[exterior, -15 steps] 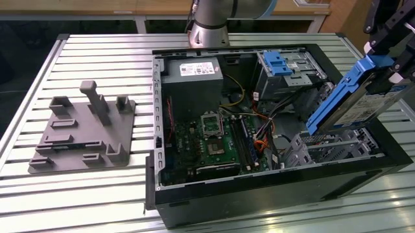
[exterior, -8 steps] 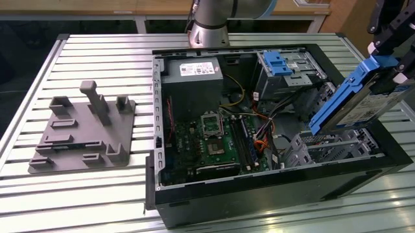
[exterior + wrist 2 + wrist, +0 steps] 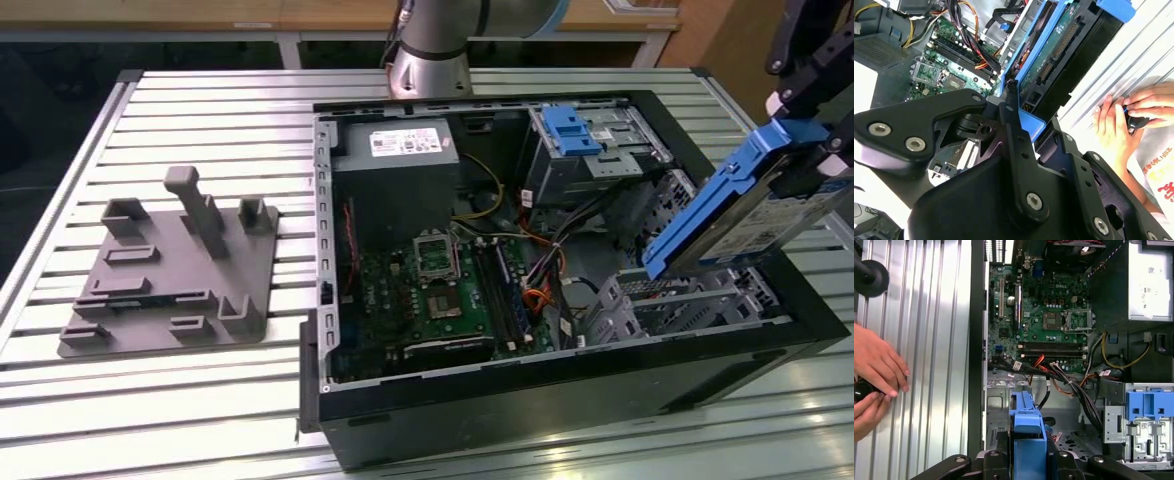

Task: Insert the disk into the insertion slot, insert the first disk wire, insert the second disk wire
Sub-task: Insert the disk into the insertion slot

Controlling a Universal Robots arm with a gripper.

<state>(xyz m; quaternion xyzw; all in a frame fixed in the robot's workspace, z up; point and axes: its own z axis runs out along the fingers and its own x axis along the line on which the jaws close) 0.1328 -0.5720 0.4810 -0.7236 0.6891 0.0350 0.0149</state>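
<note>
The disk (image 3: pixel 763 228), framed by its blue bracket, is hanging tilted in the air, its lower end just over the insertion slot (image 3: pixel 674 300) at the exterior view's right end of the open computer case (image 3: pixel 534 400); it is not seated. The fingers (image 3: pixel 1064 462) are clamping it from both sides. A person's hand (image 3: pixel 876 365) is hovering over the table (image 3: pixel 200 400) beside the case.

Bright light glares off the metal table (image 3: pixel 200 400).

Silvery metal disk (image 3: pixel 771 222), bright blue plastic bracket (image 3: pixel 705 208). Ribbed shiny metal table (image 3: pixel 200 100). Matt grey plastic fixture plate (image 3: pixel 174 275).
</note>
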